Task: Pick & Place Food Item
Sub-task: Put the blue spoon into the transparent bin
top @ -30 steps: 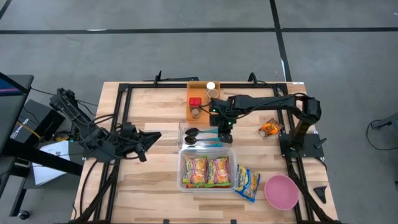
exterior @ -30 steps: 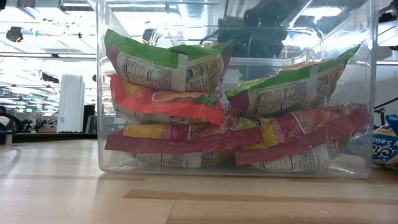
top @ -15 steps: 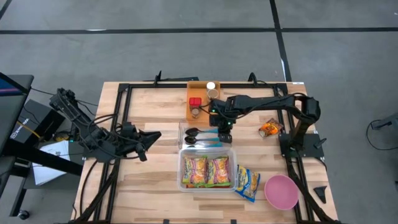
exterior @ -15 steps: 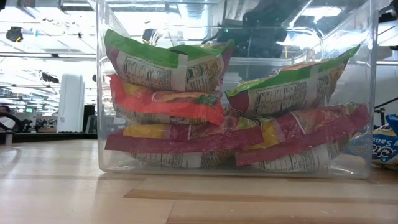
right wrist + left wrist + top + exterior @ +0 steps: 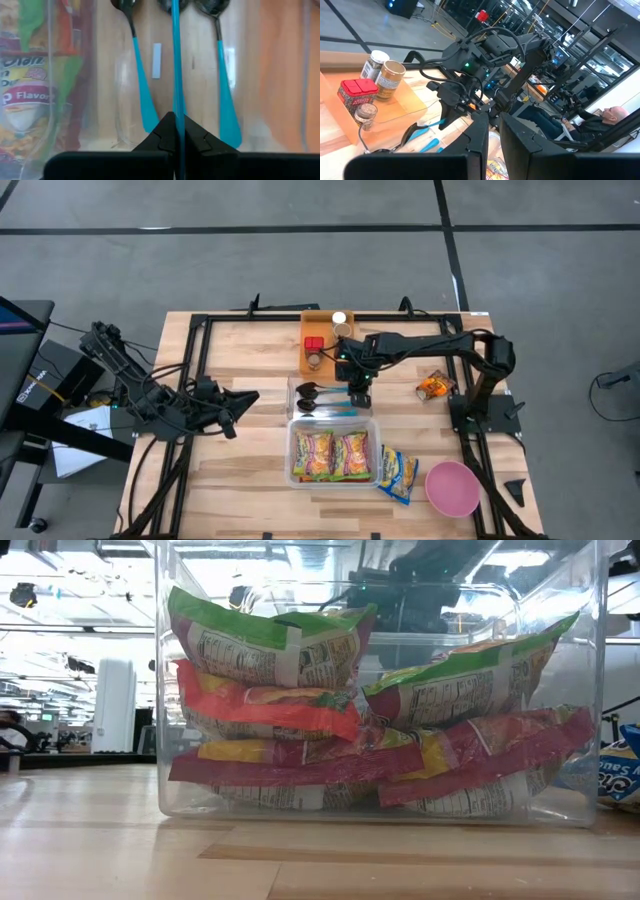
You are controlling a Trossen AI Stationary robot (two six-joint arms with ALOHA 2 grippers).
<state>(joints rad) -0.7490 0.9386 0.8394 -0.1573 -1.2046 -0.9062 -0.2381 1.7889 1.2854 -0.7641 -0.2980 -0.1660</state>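
- Blue-handled spoon [image 5: 176, 60]: held in the right claw [image 5: 176, 131], whose fingers are pinched shut on the thin handle; the spoon lies over the clear utensil tray [image 5: 300, 386] at the worktop's [image 5: 250, 480] centre, between the orange tray [image 5: 306, 360] of jars and the clear bin [image 5: 293, 452] of snack packets [image 5: 333, 454].
- Long axis: in the right wrist view the handle runs straight out from the claw, its bowl out of view and another spoon lying beneath it; two more spoons [image 5: 141, 85] lie parallel, one on each side, near but apart from it.
- Relation governing the next move: the spoon lies directly ahead of the right claw, in line with it; judged from this, any lift or carry should keep that axis clear of the flanking spoons and the tray wall.
- Right arm is plainly the nearer; the left claw [image 5: 252, 397] hangs well apart over the worktop's left half, fingers close together with a narrow gap between them, gripping nothing.
- Food items proper: a blue packet [image 5: 397, 473] rests just beside the bin; an orange packet [image 5: 434, 387] lies near the right arm's base; a pink bowl [image 5: 451, 488] stands at the near right corner.
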